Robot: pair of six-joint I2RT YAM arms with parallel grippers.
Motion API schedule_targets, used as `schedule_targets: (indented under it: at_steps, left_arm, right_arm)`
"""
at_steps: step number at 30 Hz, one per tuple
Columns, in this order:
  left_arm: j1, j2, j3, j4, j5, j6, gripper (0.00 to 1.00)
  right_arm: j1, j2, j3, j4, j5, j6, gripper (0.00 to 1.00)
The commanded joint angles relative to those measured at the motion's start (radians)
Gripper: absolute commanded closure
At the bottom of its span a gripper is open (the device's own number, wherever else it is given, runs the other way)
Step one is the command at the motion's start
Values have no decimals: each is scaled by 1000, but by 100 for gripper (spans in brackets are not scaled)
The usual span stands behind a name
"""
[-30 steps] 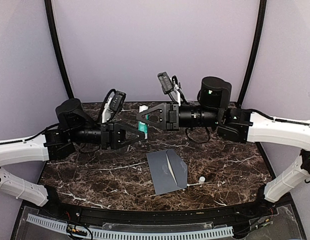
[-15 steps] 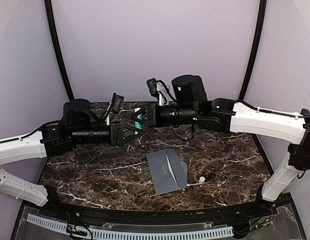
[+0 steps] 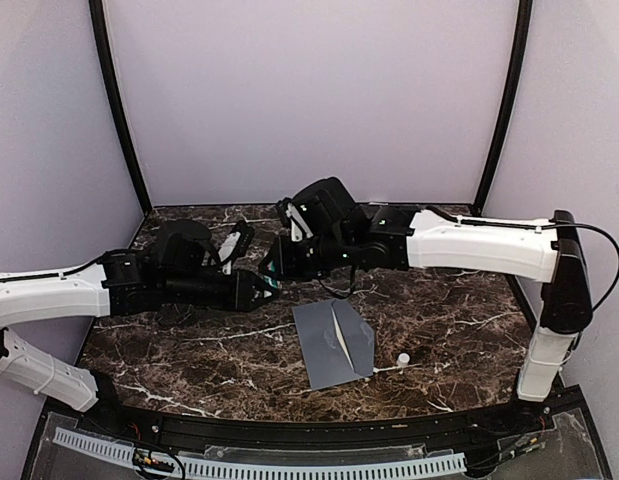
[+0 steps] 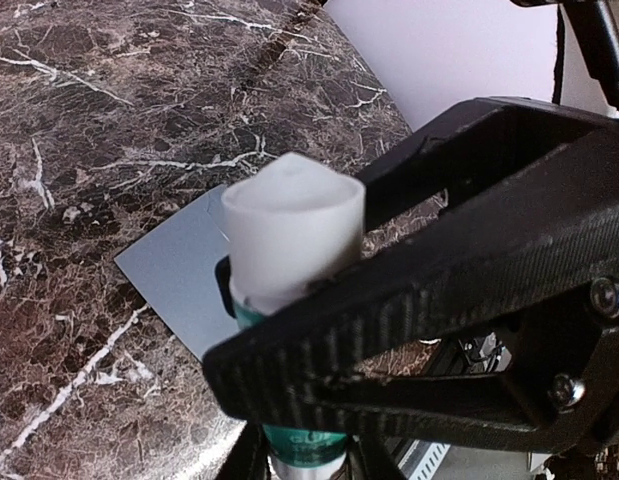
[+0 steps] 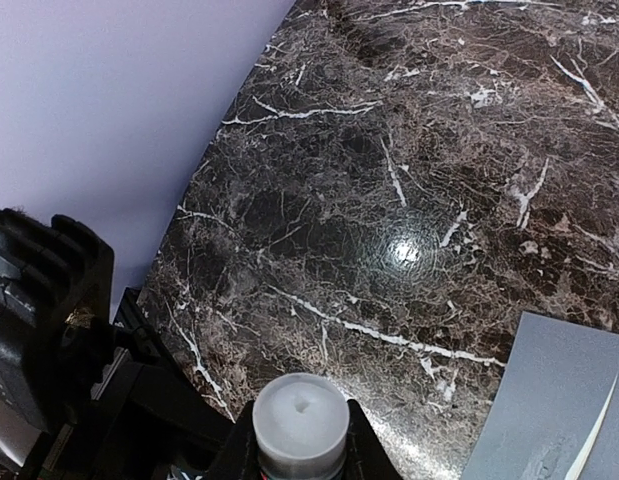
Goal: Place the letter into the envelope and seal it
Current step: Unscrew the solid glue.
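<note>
Letter: the cream paper letter [image 3: 341, 333] shows only as a thin pale sliver along the flap edge, so I judge it is already tucked inside.
Envelope: the slate-grey paper envelope [image 3: 324, 358] lies flat near the middle of the dark marble worktop [image 3: 189, 350], toward its near edge. The pointed flap lies open, spread out to the right, and not pressed down; it is not stuck.
Cap: a small white round cap [image 3: 402, 358] sits near the envelope's right corner, apart from it. It is probably off the stick, so sealing seems to be the step in hand.
Glue stick: a white tube with a teal label [image 4: 289, 240], held in the air over the left-centre of the worktop, well apart from the envelope.
Left gripper [image 3: 261, 287]: fingers narrowed onto the teal lower part of the glue stick.
Right gripper [image 5: 300, 445]: fingers likewise closed on the stick's other end. Two grips on one tube suggest twisting the glue out, or a handover.
Change: a second ago both grippers met higher and nearer the worktop's back edge. They have come down and leftward, the right arm stretching further across. The envelope and cap have not moved.
</note>
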Motion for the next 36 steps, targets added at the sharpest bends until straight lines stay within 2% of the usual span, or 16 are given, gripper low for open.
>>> schedule_targets:
  at_steps: [1,7,10,13,16,19,26,31,36]
  left_arm:
    - [2,-12,6,111,-30,25,100]
    - [11,-25,2,128,-19,-5,100]
    - [27,-46,-14,150,-4,-21,100]
    - [48,-71,-36,177,30,-41,100]
    - [74,-101,-63,208,70,-55,100]
    - [91,-125,-95,280,130,-66,100]
    - [104,-135,-127,531,437,-61,100]
    - [103,-116,-100,670,626,-74,100]
    - [96,-83,-59,685,736,-75,100]
  right_arm:
    - [57,-29,17,4,-61,39,90]
    - [49,-136,-47,39,-19,26,65]
    - [39,-207,-91,54,16,5,41]
    - [29,-282,-133,55,42,-22,30]
    - [11,-357,-186,72,75,-46,26]
    - [-23,-440,-280,148,36,-62,24]
    - [-119,-618,-560,574,-266,-59,19]
    - [-121,-612,-582,720,-457,-53,19]
    - [-101,-553,-540,787,-557,-46,20]
